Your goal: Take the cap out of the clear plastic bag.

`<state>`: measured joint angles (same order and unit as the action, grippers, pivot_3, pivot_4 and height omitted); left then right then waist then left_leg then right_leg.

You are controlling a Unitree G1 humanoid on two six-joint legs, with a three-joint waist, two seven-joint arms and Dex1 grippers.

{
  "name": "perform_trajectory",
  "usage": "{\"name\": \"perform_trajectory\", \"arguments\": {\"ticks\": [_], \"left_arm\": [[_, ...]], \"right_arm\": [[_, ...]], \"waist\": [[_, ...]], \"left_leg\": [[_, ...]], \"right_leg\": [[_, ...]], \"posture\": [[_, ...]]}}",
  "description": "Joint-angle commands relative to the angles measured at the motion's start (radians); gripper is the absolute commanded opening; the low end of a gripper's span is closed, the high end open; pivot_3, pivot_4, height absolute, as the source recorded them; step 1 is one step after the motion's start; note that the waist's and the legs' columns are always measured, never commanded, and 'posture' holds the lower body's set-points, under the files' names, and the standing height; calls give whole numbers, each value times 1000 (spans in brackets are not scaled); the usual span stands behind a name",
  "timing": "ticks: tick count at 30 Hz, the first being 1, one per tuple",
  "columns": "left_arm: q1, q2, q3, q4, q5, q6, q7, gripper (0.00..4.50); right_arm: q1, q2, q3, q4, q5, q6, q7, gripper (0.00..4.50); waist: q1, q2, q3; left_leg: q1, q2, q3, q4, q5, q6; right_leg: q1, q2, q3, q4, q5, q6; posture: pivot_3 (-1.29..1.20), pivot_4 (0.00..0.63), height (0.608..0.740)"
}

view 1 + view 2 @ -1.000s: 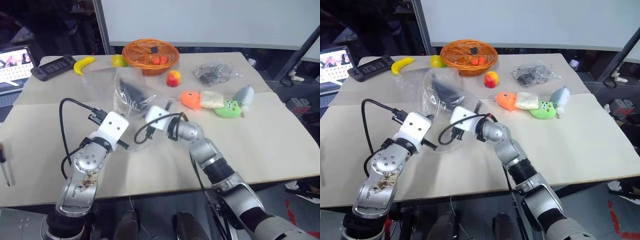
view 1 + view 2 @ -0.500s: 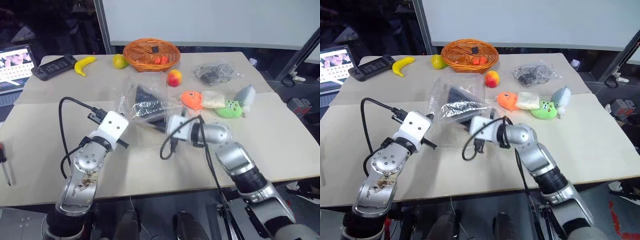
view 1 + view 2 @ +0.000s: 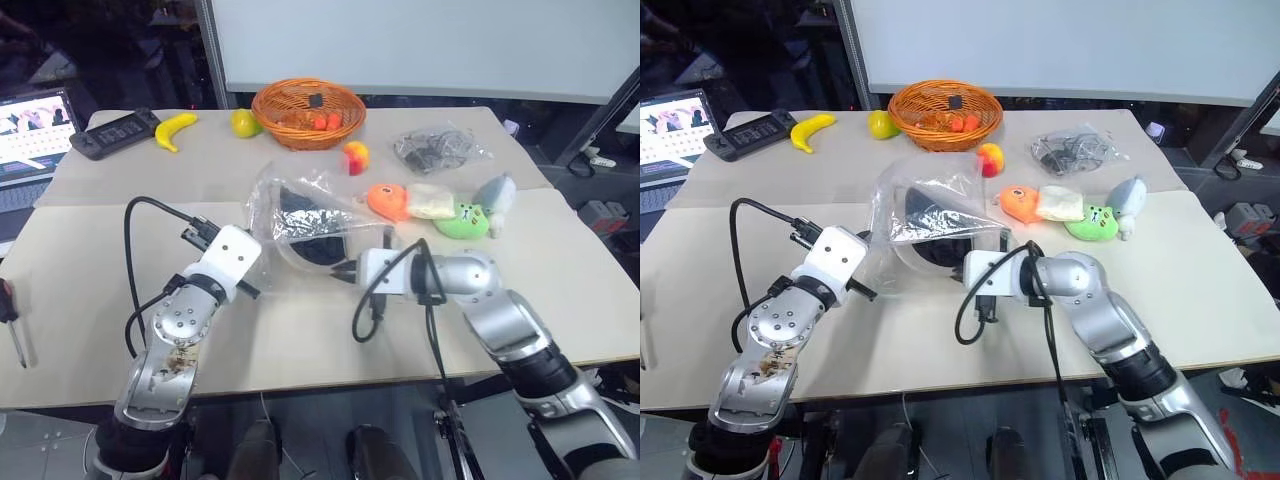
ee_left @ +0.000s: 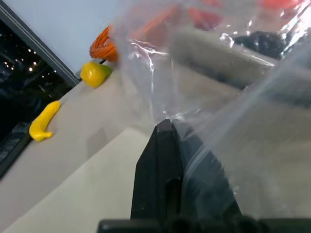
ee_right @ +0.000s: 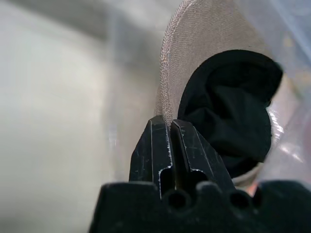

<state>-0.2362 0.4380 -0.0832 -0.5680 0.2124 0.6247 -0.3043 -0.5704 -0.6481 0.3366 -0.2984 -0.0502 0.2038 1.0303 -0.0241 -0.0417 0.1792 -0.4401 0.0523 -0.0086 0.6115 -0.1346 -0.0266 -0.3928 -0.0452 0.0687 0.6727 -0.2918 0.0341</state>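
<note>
The clear plastic bag (image 3: 300,200) stands crumpled at the table's middle. My left gripper (image 3: 866,242) is shut on its near left edge, and the plastic drapes over the black fingers (image 4: 163,160). Inside sits the cap (image 3: 936,238), black underside showing, with its beige rim (image 5: 177,63) sticking out of the bag's near side. My right gripper (image 3: 346,270) points left at that rim and is shut on it (image 5: 170,124).
At the back stands a wicker basket (image 3: 305,100), with a banana (image 3: 172,130), a yellow-green fruit (image 3: 243,122) and a peach (image 3: 354,157) nearby. To the right lie plush toys (image 3: 462,218), a white packet (image 3: 430,200) and a small bag of dark items (image 3: 435,150). A laptop (image 3: 30,125) sits far left.
My right gripper has drawn back toward me and to the right, pulling the cap's rim along. The bag has stretched and shifted right with it. The left gripper has kept still.
</note>
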Motion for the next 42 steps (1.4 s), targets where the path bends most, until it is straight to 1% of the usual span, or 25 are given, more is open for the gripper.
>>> {"name": "perform_trajectory", "arguments": {"ticks": [1, 5, 7, 10, 11, 15, 18, 22, 25, 29, 30, 31, 32, 33, 35, 36, 37, 39, 41, 42], "left_arm": [[-21, -8, 14, 11, 16, -16, 23, 0], [-22, -18, 5, 16, 19, -19, 23, 0], [-20, -18, 3, 15, 21, -18, 23, 0], [-17, -20, -1, 15, 22, -17, 25, 0], [-15, -20, -1, 15, 22, -17, 25, 0], [-10, -16, -4, 12, 23, -16, 23, 0], [-8, -18, -5, 10, 21, -14, 24, 0], [-2, -18, -10, 8, 23, -13, 26, 0], [-1, -20, -14, 6, 24, -11, 27, 0], [-3, -23, -17, 7, 25, -10, 29, 0], [-4, -24, -18, 8, 25, -10, 30, 0], [-5, -25, -18, 9, 25, -10, 30, 0], [-6, -26, -19, 11, 24, -11, 31, 0], [-7, -27, -20, 12, 24, -12, 31, 0], [-6, -29, -21, 19, 24, -18, 32, 0], [-7, -30, -21, 21, 24, -19, 33, 0], [-5, -30, -21, 22, 24, -20, 33, 0], [-5, -31, -21, 23, 24, -21, 35, 0], [-2, -30, -21, 24, 23, -22, 36, 0], [0, -30, -20, 23, 23, -23, 37, 0]], "right_arm": [[11, -55, -7, -82, 11, 25, 54, 50], [35, -87, 21, -109, -7, 25, 70, 50], [52, -74, 0, -170, 82, 95, 93, 50], [53, -80, -32, -204, 164, 148, 127, 50], [53, -91, -39, -206, 177, 155, 137, 50], [86, -178, -72, -296, 317, 238, 243, 50], [85, -181, -107, -341, 416, 292, 242, 50], [68, -213, -173, -354, 549, 347, 278, 50], [65, -214, -248, -354, 728, 421, 299, 50], [49, -187, -363, -277, 1031, 551, 298, 50], [42, -175, -388, -253, 1137, 591, 282, 50], [36, -167, -407, -238, 1211, 621, 268, 50], [20, -142, -421, -199, 1300, 656, 223, 50], [9, -124, -430, -171, 1357, 681, 188, 50], [-28, -69, -446, -80, 1530, 727, 69, 50], [-40, -55, -453, -54, 1586, 744, 31, 50], [-66, -34, -455, 16, 1696, 759, -52, 50], [-98, -11, -458, 103, 1849, 778, -167, 50], [-120, 16, -465, 153, 1960, 774, -253, 50], [-141, 53, -489, 182, 1996, 777, -288, 50]], "waist": [[0, 0, 0], [6, 0, 0], [8, 0, 0], [8, 0, 0], [9, 0, 0], [17, 0, 0], [14, 0, 0], [12, 0, 0], [12, 0, 0], [13, 0, 0], [13, 0, 0], [12, 0, 0], [12, 0, 0], [12, 0, 0], [8, 0, 0], [6, 0, 0], [6, 0, 0], [7, 0, 0], [7, 0, 0], [8, 0, 0]], "left_leg": [[0, 0, 0, 0, 0, 0], [1, 0, 0, 0, 0, 0], [1, 0, 0, 0, 0, 0], [1, 0, 0, 0, 0, 0], [1, 0, 0, 0, 0, 0], [1, 0, 0, 0, 0, 0], [1, 0, -1, 0, 0, 0], [1, 0, -1, 1, 0, 0], [1, 0, -1, 0, 0, 0], [1, 0, -1, 1, 0, 0], [1, 0, -1, 1, 0, 0], [1, 0, -1, 1, 0, 1], [1, 0, -1, 1, 0, 1], [1, 0, -1, 1, 0, 1], [1, 0, -1, 1, 0, 1], [1, 0, -1, 1, 0, 1], [1, 0, -1, 1, 0, 1], [1, 0, -1, 1, 0, 1], [1, 0, -1, 1, 0, 1], [1, 0, -1, 1, -1, 1]], "right_leg": [[0, 0, 0, 0, 0, 0], [1, 0, 0, 0, 0, 0], [1, 0, 0, 0, 0, 0], [1, 0, 0, 0, 0, 0], [1, 0, 0, 0, 0, 0], [2, 0, 0, -1, 0, 0], [3, 0, -1, -2, 0, 0], [3, 0, -1, -2, 0, 0], [3, 0, -1, -2, 0, 0], [3, 0, -1, -3, 0, 0], [4, 0, -1, -3, 0, 0], [4, 0, -1, -3, 0, 0], [4, 0, -1, -3, 0, 0], [4, 0, -1, -3, 0, 0], [4, 0, -1, -3, 0, 0], [4, 0, -1, -3, 0, 0], [4, 0, -1, -3, 0, 0], [4, 0, 0, -2, 0, 0], [4, 0, 0, -3, 0, 0], [4, 0, 0, -3, 0, 0]], "posture": [[0, 150, 740], [0, 150, 740], [0, 150, 740], [0, 150, 740], [0, 150, 740], [0, 150, 740], [0, 150, 740], [0, 150, 740], [0, 150, 740], [0, 150, 740], [0, 150, 740], [0, 150, 740], [0, 150, 740], [0, 150, 740], [0, 150, 740], [0, 150, 740], [0, 150, 740], [0, 150, 740], [0, 150, 740], [0, 150, 740]]}}
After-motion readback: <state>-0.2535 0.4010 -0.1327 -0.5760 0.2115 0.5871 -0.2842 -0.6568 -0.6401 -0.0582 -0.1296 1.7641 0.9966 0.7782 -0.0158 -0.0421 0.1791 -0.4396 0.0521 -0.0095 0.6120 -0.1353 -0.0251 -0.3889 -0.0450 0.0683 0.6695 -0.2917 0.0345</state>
